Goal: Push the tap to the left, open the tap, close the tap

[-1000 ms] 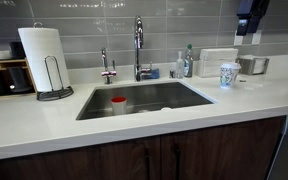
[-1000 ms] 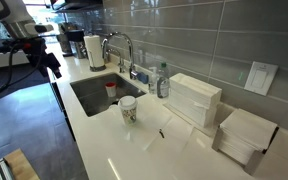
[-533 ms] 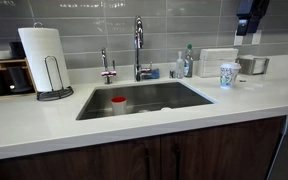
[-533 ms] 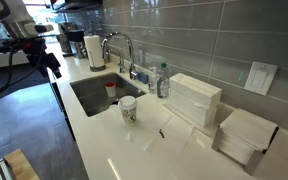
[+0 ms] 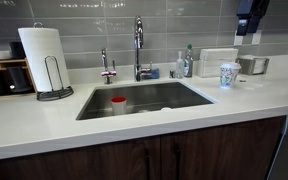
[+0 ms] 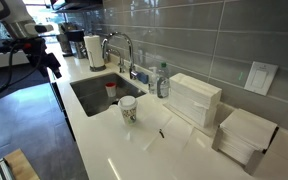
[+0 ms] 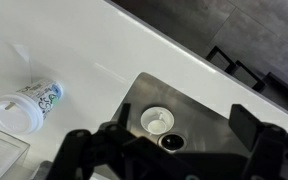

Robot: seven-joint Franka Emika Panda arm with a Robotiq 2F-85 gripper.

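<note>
The tap (image 5: 138,45) is a tall chrome gooseneck faucet standing behind the steel sink (image 5: 184,97); it also shows in an exterior view (image 6: 131,55). Its spout points forward over the basin. No water shows. My gripper (image 5: 250,15) hangs high above the counter at the right, well apart from the tap. In the wrist view my gripper (image 7: 179,125) is open and empty, looking down on the sink (image 7: 209,120). The tap itself does not show in the wrist view.
A short dispenser tap (image 5: 106,65) stands beside the tall one. A red-lidded cup (image 5: 118,103) sits in the sink. A paper cup (image 5: 229,75), soap bottles (image 5: 184,63) and napkin stacks (image 6: 194,98) stand on the counter, a paper towel roll (image 5: 42,58) at the other side.
</note>
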